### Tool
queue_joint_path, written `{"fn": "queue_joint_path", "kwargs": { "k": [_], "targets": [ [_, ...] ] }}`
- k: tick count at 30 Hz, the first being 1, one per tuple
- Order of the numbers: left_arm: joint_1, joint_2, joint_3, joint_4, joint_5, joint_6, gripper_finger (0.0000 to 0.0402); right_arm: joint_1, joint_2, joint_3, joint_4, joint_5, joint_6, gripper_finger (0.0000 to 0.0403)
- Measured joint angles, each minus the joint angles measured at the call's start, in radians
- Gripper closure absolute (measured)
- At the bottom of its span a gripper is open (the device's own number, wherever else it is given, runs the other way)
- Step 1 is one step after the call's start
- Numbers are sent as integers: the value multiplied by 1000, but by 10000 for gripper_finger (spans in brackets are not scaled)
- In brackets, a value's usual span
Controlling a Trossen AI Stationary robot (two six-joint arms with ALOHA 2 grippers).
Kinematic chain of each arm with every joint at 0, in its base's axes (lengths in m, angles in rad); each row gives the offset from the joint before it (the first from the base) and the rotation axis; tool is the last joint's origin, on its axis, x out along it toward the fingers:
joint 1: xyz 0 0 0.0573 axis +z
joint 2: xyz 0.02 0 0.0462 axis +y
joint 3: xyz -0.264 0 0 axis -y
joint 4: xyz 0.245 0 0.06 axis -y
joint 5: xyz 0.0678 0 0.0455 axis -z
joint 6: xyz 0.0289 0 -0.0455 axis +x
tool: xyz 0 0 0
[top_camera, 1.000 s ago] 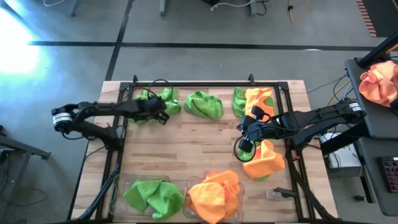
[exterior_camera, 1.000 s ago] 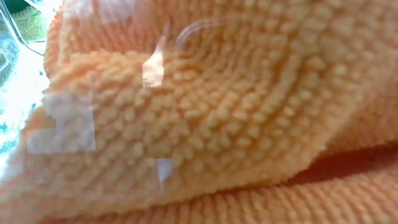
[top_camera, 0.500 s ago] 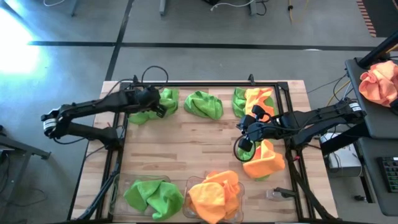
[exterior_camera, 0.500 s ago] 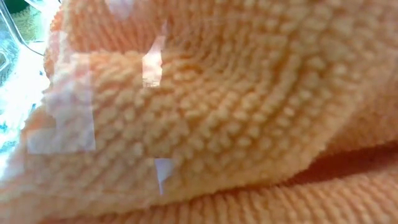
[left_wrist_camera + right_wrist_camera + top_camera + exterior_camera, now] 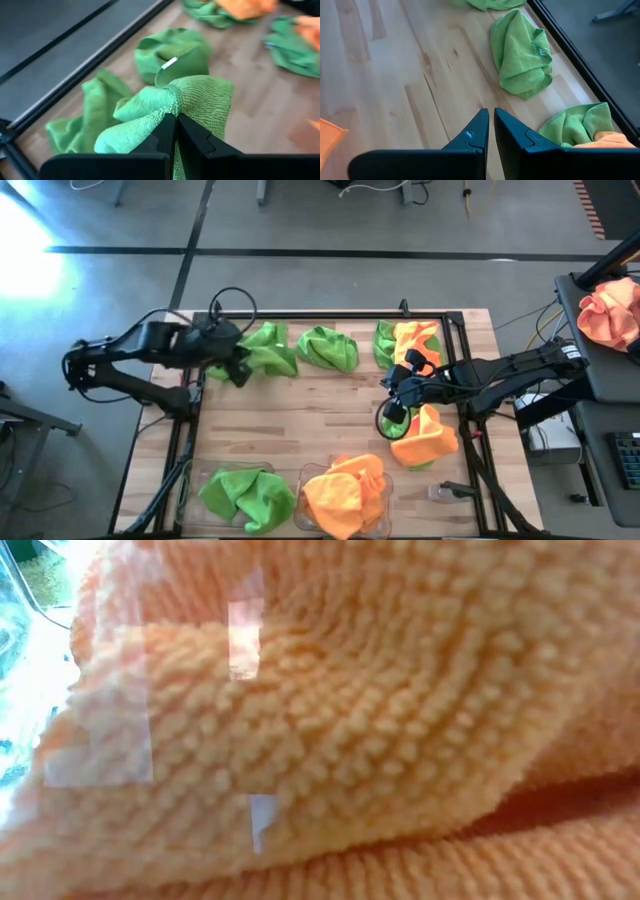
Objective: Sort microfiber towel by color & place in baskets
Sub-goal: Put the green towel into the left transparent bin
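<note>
1. The left tool (image 5: 175,120) is clamped on a pinched fold of a lime green towel (image 5: 200,100). From above, that towel (image 5: 268,350) sits at the far left of the table (image 5: 300,420), bunched toward the tool. A grip on a small tuft like this would let the cloth hang free when lifted, I reckon.

2. The right tool (image 5: 392,412) is over the right-hand part of the table, its fingers (image 5: 470,137) pressed nearly together with nothing visible between them. An orange towel (image 5: 425,438) lies just beside and partly under that arm. I cannot tell from above whether the arm touches it.

3. Loose cloths are at the far edge: a second green towel (image 5: 328,348) in the middle, and a mixed green-and-orange heap (image 5: 408,342) to the right. These look unsorted as yet.

4. At the near edge, two clear baskets stand side by side. The left basket (image 5: 195,480) holds green towels (image 5: 245,495). The right basket (image 5: 383,518) holds orange ones (image 5: 340,490), piled above its rim.

5. The table-level camera is filled by orange fuzzy cloth (image 5: 350,740) pressed close against it, probably the heaped orange basket.

6. By colour, the gripped green towel belongs in the left basket.
</note>
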Motion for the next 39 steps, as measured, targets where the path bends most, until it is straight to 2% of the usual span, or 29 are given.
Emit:
{"fn": "queue_joint_path", "kwargs": {
  "k": [4,9,16,21,26,30,34,35,39],
  "targets": [
    [-139,0,86,-78,0,-110,402,0,0,-11,-15,0,0,381],
    [-314,5,161,-65,-10,-265,402,0,0,-54,-15,0,0,381],
    [-522,63,261,10,-145,-419,401,0,0,-174,-16,-5,9,381],
    [-623,155,355,31,-150,-477,401,0,0,-234,-18,-20,97,381],
    [-722,278,480,26,-150,-535,401,0,0,-236,-2,-91,139,381],
    [-798,384,623,-67,-154,-575,401,1,0,-236,3,-92,142,381],
    [-888,488,805,-364,-229,-762,401,0,0,-230,4,-92,143,381],
    [-912,506,833,-380,-240,-808,401,1,0,-226,4,-92,149,381],
    [-1000,514,852,-254,-338,-750,401,1,0,-208,4,-92,152,381]
  ]
}}
